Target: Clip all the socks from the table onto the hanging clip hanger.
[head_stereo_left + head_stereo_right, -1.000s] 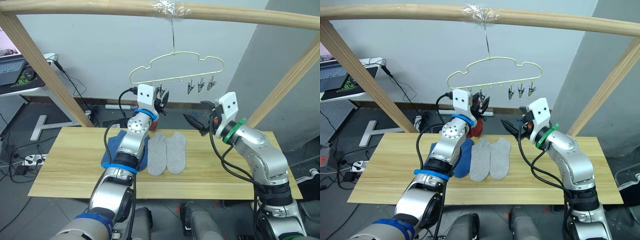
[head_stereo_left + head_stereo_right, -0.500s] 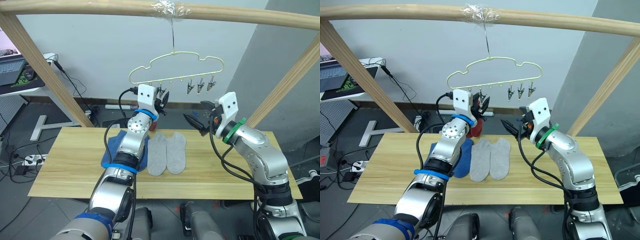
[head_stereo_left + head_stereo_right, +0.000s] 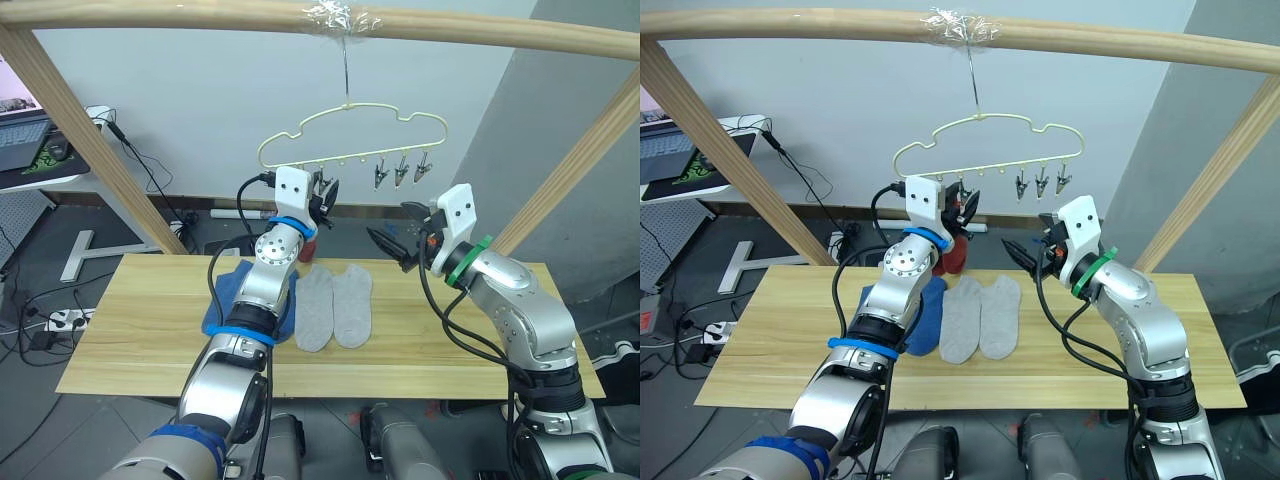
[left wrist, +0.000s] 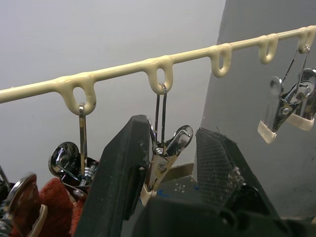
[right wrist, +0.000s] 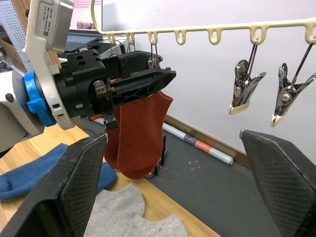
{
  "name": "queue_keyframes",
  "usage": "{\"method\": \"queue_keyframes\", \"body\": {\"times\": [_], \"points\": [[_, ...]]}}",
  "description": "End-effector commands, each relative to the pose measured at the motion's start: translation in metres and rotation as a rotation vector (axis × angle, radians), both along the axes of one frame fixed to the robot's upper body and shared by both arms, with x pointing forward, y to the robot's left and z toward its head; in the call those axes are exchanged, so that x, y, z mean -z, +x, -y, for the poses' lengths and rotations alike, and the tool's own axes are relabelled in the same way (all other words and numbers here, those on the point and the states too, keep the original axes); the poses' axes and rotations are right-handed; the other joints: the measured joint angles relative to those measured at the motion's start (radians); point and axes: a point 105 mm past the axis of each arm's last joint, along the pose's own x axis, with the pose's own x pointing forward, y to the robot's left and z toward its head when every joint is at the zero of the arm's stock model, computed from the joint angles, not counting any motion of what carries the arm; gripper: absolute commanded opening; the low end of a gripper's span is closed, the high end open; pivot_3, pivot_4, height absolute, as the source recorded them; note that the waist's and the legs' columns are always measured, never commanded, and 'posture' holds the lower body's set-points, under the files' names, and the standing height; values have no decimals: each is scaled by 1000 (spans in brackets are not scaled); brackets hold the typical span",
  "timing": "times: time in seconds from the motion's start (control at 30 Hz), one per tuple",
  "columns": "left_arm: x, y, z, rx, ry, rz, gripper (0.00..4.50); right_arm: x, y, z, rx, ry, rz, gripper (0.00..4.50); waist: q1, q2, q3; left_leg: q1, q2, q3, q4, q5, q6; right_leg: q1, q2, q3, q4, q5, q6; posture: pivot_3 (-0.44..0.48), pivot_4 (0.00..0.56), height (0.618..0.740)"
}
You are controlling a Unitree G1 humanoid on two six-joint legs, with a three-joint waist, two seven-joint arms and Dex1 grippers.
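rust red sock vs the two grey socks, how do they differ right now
The rust red sock hangs from the clip hanger, beside the left gripper; the grey socks lie flat, side by side on the table. Red is dark and draped; grey is pale and spread out. All are short ankle socks.

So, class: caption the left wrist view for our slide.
Left claw straddling a metal clip on the hanger, red sock alongside.

Pale wall (image 3: 200,90), dark floor (image 3: 40,270) with cables, white desk (image 3: 40,180) bearing a laptop (image 3: 20,140).
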Motion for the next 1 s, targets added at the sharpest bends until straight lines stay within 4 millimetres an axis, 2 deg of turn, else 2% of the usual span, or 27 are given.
{"method": "queue_keyframes", "body": {"times": [0.03, 0.1, 0.2, 0.3, 0.4, 0.6, 0.67, 0.73, 0.77, 0.83, 0.93, 1.0], "points": [[-17, -1, 2, 4, -4, 62, 1845, -14, -5, 0, -4, 16, 54, 4500, 0, 0, 0, 0, 0, 0, 0, 0, 0, 0, 0, 0, 0, 0, 0, -114, 225, 740], [-17, -1, 2, 5, -4, 63, 1845, -14, -5, 0, -4, 17, 53, 4500, 0, 0, 0, 0, 0, 0, 0, 0, 0, 0, 0, 0, 0, 0, 0, -114, 226, 740], [-17, -2, 3, 11, -7, 66, 1294, -14, -5, 1, -4, 16, 52, 4500, 0, 0, 0, 0, 0, 0, 0, 0, 0, 0, 0, 0, 0, 0, 0, -115, 226, 740], [-18, -2, 3, 14, -12, 67, 495, -14, -5, 0, -4, 17, 52, 4500, 0, 0, 0, 0, 0, 0, 0, 0, 0, 0, 0, 0, 0, 0, 0, -114, 228, 740], [-18, -3, 4, 17, -14, 68, 110, -13, -6, 0, -5, 17, 50, 4500, 0, 0, 0, 0, 0, 0, 0, 0, 0, 0, 0, 0, 0, 0, 0, -113, 230, 740], [-16, -4, 2, 20, -25, 52, 3, -10, -6, -3, -13, 18, 43, 4500, 0, 0, 0, 0, 0, 0, 0, 0, 0, 0, 0, 0, 0, 0, 0, -109, 232, 740], [-12, -5, -3, 27, -142, -20, 3, -2, -7, -10, -29, -6, 30, 4500, 0, 0, 0, 0, 0, 0, 0, 0, 0, 0, 0, 0, 0, 0, 0, -105, 235, 740], [-8, -8, -7, 76, -316, -123, 3, 25, -6, -21, -58, -120, -23, 4500, -1, 0, 0, 0, 1, 0, 0, 0, 0, 0, 0, 0, 0, 0, 0, -105, 235, 740], [-7, -10, -7, 93, -353, -146, 3, 32, -7, -22, -65, -152, -35, 4500, -2, 0, 0, 0, 1, 0, 0, 0, 0, 0, 0, 0, 0, 0, 0, -100, 238, 740], [-6, -13, -15, 130, -462, -217, 3, 65, -2, -30, -67, -217, -99, 4500, -3, 0, 0, 0, 1, 0, 0, 0, 0, 0, 0, 0, 0, 0, 0, -90, 238, 740], [-6, -19, -22, 167, -538, -276, 3, 101, 7, -38, -67, -293, -157, 4500, -6, 0, 1, 2, 1, 0, 0, 0, 0, 1, 0, 0, 1, 0, 0, -77, 239, 740], [-7, -22, -24, 182, -550, -295, 3, 118, 12, -41, -56, -308, -196, 4500, -7, 0, 1, 3, 1, 0, 0, 0, 0, 1, 1, 1, 2, 0, 0, -66, 239, 740]]}}
